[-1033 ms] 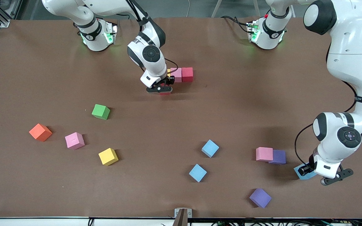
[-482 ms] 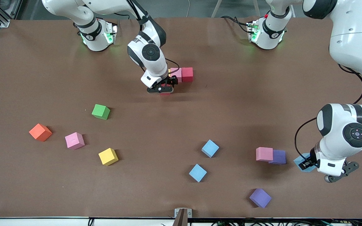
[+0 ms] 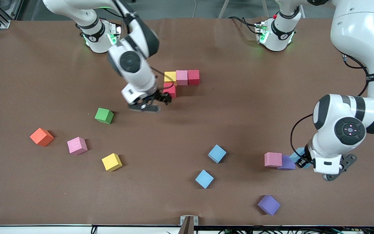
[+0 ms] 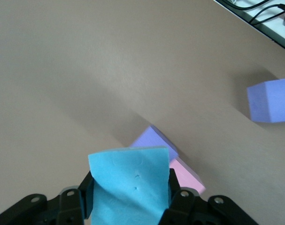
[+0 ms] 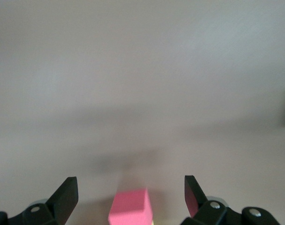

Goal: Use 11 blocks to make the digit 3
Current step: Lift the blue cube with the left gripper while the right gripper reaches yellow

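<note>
Brown table [image 3: 44,71], right end effector [image 3: 156,103] released red block [image 3: 170,89], pulled away

Four blocks touch in an L: yellow [image 3: 170,77], pink [image 3: 181,77] and red [image 3: 193,76] in a row, a second red [image 3: 170,89] just nearer the front camera under the yellow. The left end effector [image 3: 304,160] grips a light blue block [image 4: 129,185] above the purple-pink pair [image 3: 278,161]. Others lie scattered, apart.

Right gripper [image 3: 161,103] released red block [image 3: 170,90]; left gripper [image 3: 304,161] lifted blue block [image 3: 298,155]
</note>
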`<state>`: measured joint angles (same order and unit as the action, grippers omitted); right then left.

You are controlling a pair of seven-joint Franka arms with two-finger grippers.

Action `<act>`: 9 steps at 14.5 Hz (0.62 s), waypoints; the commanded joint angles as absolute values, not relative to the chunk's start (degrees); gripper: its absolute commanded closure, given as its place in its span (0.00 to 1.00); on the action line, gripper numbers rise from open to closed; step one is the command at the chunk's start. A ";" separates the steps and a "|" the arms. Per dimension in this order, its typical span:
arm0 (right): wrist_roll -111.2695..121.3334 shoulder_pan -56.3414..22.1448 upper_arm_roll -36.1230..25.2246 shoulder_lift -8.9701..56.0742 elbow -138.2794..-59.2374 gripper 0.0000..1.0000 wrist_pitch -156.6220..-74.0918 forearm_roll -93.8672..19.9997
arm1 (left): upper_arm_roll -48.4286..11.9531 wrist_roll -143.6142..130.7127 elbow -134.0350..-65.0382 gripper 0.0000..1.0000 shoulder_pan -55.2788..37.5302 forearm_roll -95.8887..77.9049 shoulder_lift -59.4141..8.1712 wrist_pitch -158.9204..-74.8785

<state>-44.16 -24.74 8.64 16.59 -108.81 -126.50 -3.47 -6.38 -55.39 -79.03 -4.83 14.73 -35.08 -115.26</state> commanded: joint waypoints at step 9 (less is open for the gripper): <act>-43.50 -10.29 9.05 22.41 -101.51 0.00 -125.60 -0.72 | -7.74 -84.18 -80.59 0.77 -11.33 13.18 -34.36 -111.88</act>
<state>-42.88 -10.42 8.37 22.04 -102.06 -126.35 -2.75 -8.07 -80.53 -79.90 -10.13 13.37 -34.78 -112.71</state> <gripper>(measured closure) 0.000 0.696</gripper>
